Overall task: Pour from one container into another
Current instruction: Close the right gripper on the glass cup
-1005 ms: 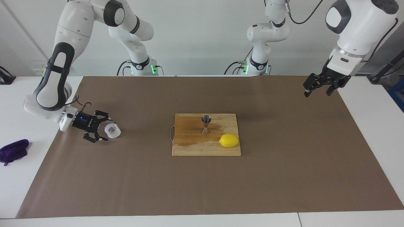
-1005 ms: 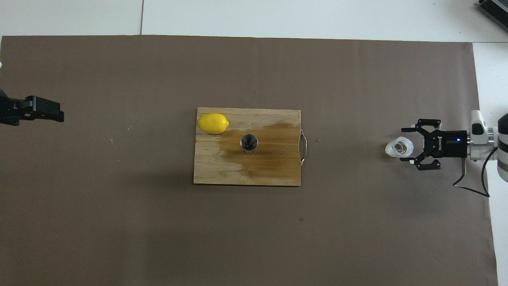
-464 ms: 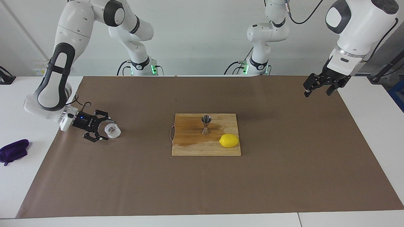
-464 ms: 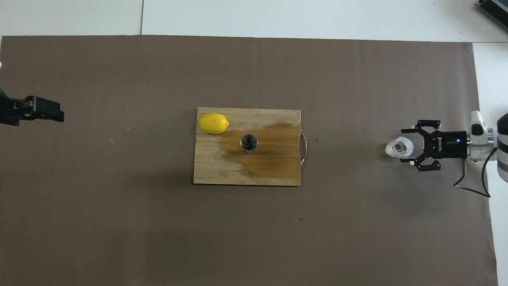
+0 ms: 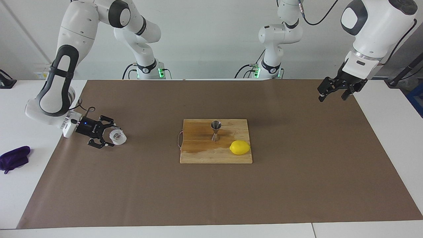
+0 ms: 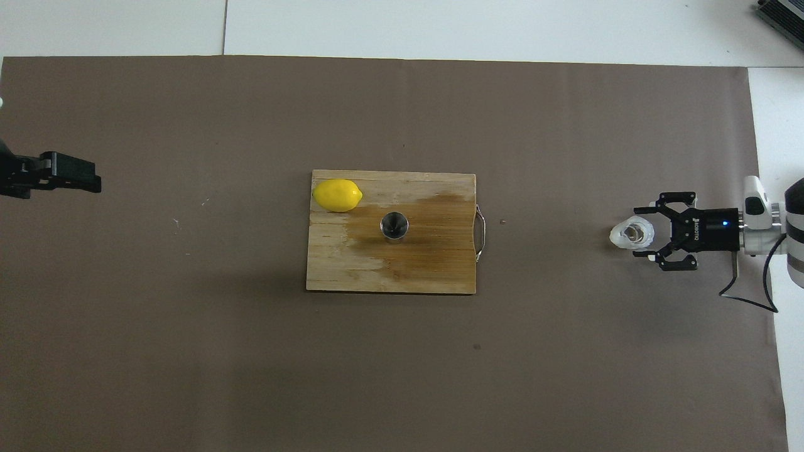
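plastic cup (image 5: 118, 136) stood on the brown paper (image 5: 297, 172) toward the right arm's end of the table, well apart from the steel jigger (image 5: 215, 130), upright on the wooden board (image 5: 198, 155) beside a lemon (image 5: 240, 147). right gripper (image 5: 106, 135) lay low and slanted down, fingers spread either side of the cup, not yet pinching it. left gripper (image 5: 333, 92) waited high over its own end, fingers apart, holding nothing. cup looked light, thin-walled, likely to buckle or slip if squeezed hard; best taken across the mid wall, gently
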Controlling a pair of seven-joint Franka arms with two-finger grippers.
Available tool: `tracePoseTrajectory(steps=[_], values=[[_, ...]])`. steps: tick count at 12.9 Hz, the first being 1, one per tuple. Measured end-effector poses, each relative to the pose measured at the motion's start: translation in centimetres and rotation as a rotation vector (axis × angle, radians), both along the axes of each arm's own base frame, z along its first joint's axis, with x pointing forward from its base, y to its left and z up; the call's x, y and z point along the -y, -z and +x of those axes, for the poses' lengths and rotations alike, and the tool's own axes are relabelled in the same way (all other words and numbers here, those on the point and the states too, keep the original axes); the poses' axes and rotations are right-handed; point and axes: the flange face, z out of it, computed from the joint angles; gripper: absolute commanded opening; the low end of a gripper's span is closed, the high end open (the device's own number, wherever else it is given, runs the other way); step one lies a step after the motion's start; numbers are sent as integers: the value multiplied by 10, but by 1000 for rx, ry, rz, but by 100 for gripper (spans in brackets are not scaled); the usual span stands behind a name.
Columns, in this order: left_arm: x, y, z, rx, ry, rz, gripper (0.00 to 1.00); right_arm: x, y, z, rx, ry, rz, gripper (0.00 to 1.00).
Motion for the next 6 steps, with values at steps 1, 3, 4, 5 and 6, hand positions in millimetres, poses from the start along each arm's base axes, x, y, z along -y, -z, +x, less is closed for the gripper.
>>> tracePoseTrajectory(steps=[1,3,4,5,6], values=[[0,0,0,0,0,0,100,0,0,0,1,0,-1,81],[0,0,0,0,0,0,100,1,0,1,6,6,-13,73],[0,0,0,0,0,0,100,1,0,1,6,7,-15,69],[0,0,0,0,0,0,100,1,0,1,6,7,-16,67],[0,0,0,0,0,0,100,1,0,1,6,6,-16,65]])
